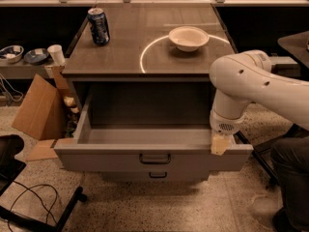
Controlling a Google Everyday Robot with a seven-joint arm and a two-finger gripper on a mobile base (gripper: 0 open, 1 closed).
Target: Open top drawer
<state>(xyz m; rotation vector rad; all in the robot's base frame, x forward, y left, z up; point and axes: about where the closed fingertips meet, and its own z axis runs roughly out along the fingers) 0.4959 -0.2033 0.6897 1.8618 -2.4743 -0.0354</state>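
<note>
The top drawer [111, 159] is a wide grey metal drawer with a deep, empty box, pulled far out from under the grey counter. A small dark loop handle [155, 158] sits at the middle of its front. My white arm reaches in from the right. My gripper [219, 144] points down at the right end of the drawer's front edge, to the right of the handle. A shorter drawer front [158, 176] with its own handle shows just below.
A blue can [99, 26] and a white bowl [189, 37] stand on the counter top [120, 47]. An open cardboard box [38, 108] sits on the floor to the left. Black cables [34, 197] and a chair leg lie at lower left. Dark furniture stands at right.
</note>
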